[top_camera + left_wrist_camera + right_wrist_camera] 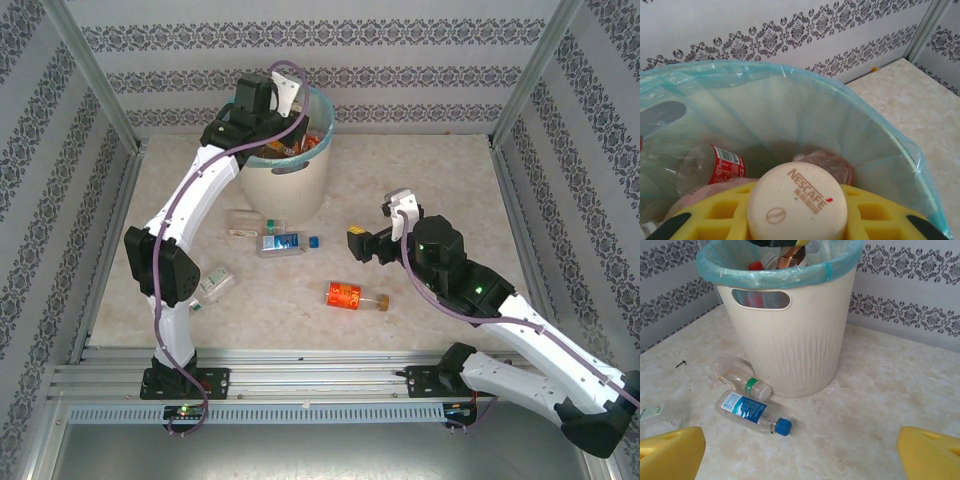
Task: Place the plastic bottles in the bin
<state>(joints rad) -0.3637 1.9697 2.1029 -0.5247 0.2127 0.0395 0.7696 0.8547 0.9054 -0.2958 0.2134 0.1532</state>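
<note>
Left gripper [268, 120] is over the bin [290, 185], yellow fingers [875, 217] clamped on a Nescafe bottle [797, 202], cream cap toward the wrist camera, body pointing down into the bin mouth. Step in hand looks like the release. To do it well: open only once the bottle is well inside the rim and wide enough that it falls free, then lift straight up so the fingers don't snag the thin bag liner [790, 100]. The pile is high, with a red-label bottle [725, 165] and a crumpled pink bottle [822, 162] just below, so a drop could bounce or roll. Aim mid-bin

Right gripper [358, 245] hovers high over the table [440, 180], jaws spread wide, nothing between them. Loose bottles: blue-cap bottle [750, 412] and green-collared bottle [742, 380] by the bin's foot, orange bottle [350, 296] nearer the arms

Bin: rigid cream plastic, round, tapering, wavy ribbing, oval handle slot. Liner: filmy translucent light blue, wrinkled. Bottles: smooth clear cylinders, glossy labels. Table: pale, marbled, matte
</note>
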